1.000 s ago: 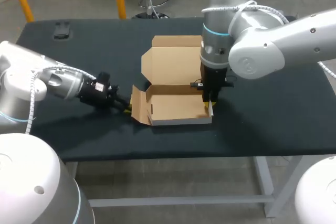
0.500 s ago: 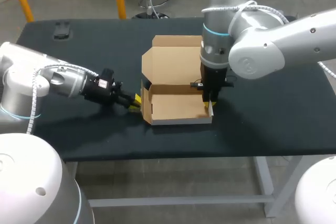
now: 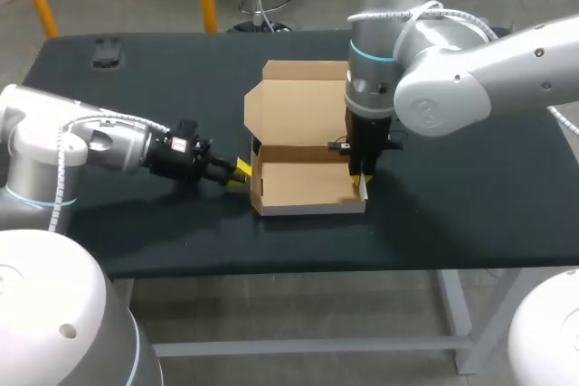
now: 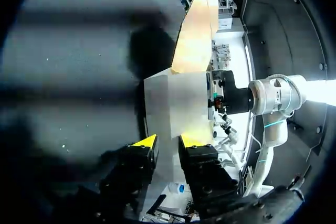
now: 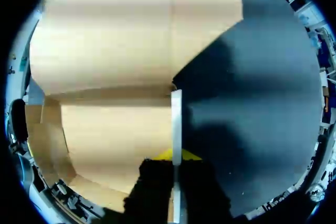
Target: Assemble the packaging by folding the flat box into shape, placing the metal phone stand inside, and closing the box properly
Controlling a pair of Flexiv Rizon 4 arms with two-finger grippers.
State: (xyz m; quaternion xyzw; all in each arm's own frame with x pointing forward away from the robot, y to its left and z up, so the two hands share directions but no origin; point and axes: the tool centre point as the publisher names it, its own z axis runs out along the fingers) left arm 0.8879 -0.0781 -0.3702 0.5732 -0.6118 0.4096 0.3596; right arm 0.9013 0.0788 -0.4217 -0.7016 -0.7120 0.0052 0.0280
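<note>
the support is a rectangular table (image 3: 470, 178) with a matt black top and light grey metal legs. two items lie directly on the top. a partly folded brown cardboard box (image 3: 303, 185) with white outer walls sits near the middle, closer to the near edge, its lid panel open toward the far edge. a small flat black object (image 3: 106, 50) lies near the far left corner, well apart from the box.

Nothing legible anywhere (the box (image 3: 303, 185) included).

box (image 3: 303, 185) middle: open above | right wall: right arm (image 3: 434, 88) over it | left wall: left gripper (image 3: 242, 170) alongside
</note>
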